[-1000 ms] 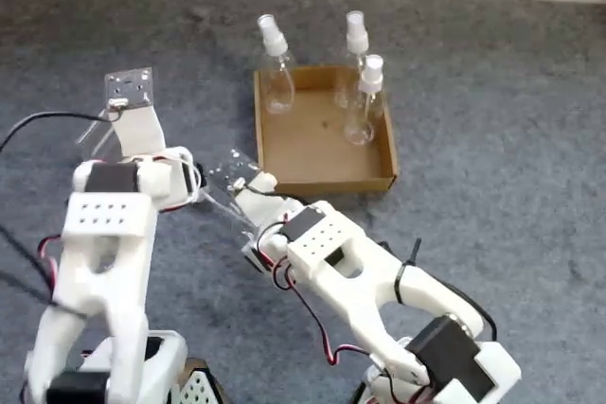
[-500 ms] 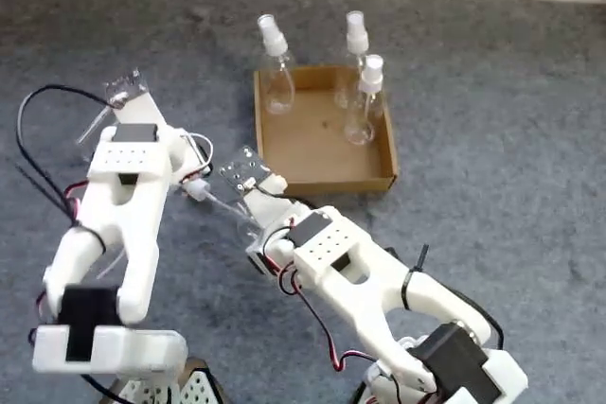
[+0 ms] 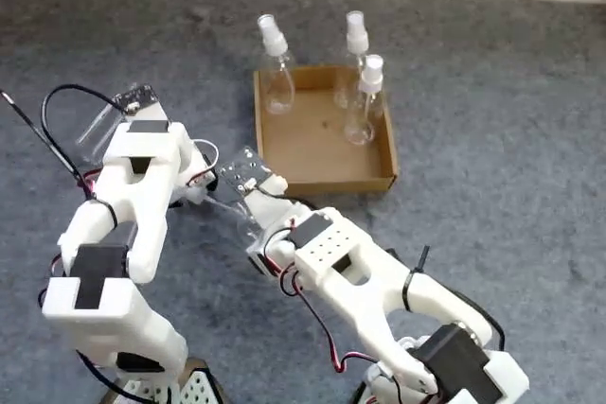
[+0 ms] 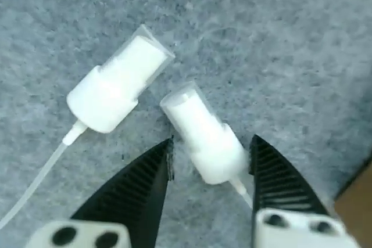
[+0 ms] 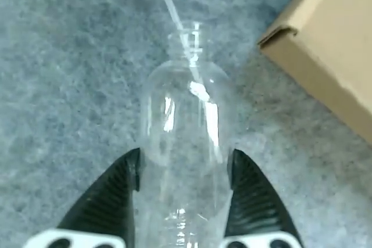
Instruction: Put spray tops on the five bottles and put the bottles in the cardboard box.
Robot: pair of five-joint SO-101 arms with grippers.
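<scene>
Bottle lies clamped between right gripper's jaws.

No lettering, label, brand, number or sign could be read on anything in view.
</scene>
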